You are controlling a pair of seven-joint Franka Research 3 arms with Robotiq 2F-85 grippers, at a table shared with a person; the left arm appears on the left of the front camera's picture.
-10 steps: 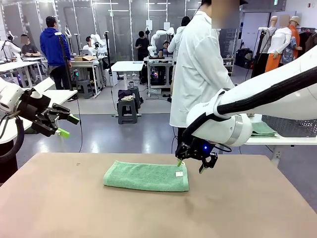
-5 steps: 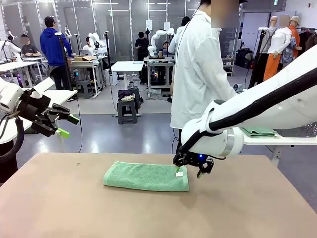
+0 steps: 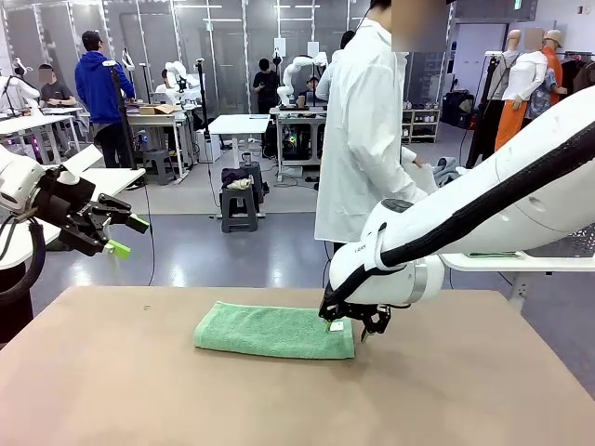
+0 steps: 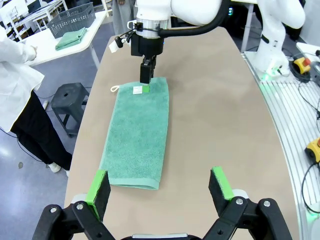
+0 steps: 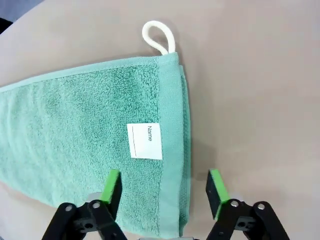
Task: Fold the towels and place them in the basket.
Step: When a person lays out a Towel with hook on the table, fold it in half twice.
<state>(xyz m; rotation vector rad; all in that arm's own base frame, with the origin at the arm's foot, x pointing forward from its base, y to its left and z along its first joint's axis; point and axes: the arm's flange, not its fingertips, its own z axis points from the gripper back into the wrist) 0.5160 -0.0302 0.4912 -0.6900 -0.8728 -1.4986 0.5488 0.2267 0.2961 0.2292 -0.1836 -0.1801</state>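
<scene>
Mint green towel [image 3: 274, 331] lies folded flat, white name label [image 5: 145, 141] facing up.

Left gripper [image 3: 128, 236] hangs raised, jaws spread wide; right gripper [image 3: 350, 327] points straight down, held low, apparently spread too.

Right pincer [image 3: 349, 330] lower, astride towel [image 3: 274, 331] end

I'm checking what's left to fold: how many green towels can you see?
2. One green towel lies flat on the brown table, the right gripper at its end. A second towel lies on the side table beside the basket. Others may be hidden.
</scene>
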